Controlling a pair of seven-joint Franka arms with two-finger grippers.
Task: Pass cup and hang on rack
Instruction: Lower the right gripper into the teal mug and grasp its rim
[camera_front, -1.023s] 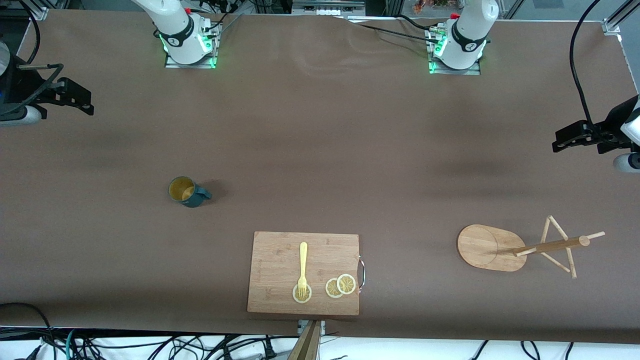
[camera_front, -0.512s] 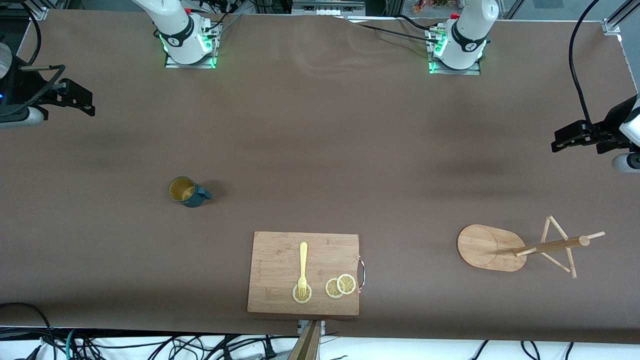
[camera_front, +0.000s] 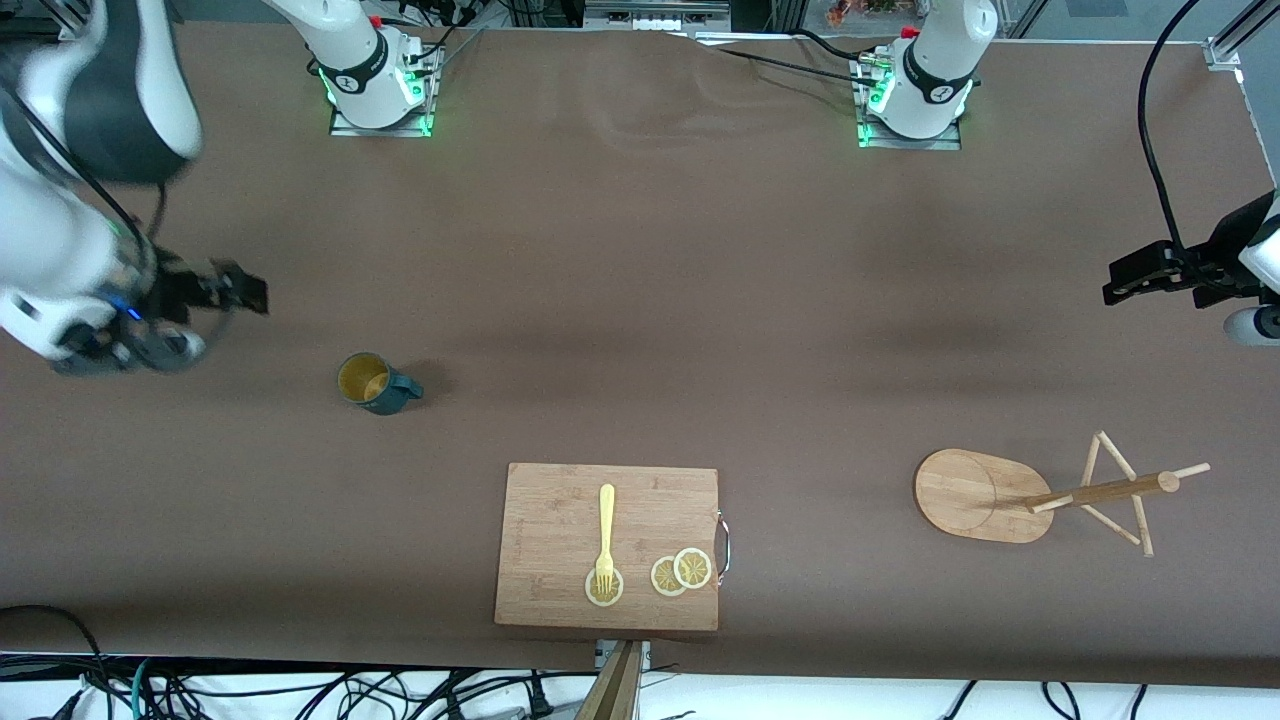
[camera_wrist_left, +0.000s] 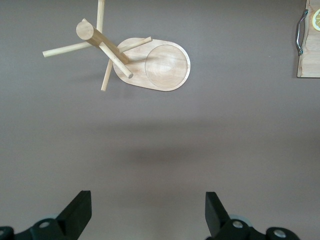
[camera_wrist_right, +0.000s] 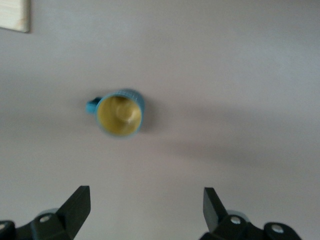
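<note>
I hang my right hand (camera_front: 235, 290) over bare tabletop (camera_front: 640, 300), fingers spread wide and grasping nothing. The rack (camera_front: 1040, 492) stands well apart from it, toward the left arm's end. The cup (camera_front: 372, 382) sits upright near my right hand, not yet under it. To take it well, I should centre over the cup, square my fingers across its ribbed wall clear of the handle, then descend. My left hand (camera_wrist_left: 145, 220) waits, released, near the rack. Motion smears my right wrist view, so the ribs barely show.
</note>
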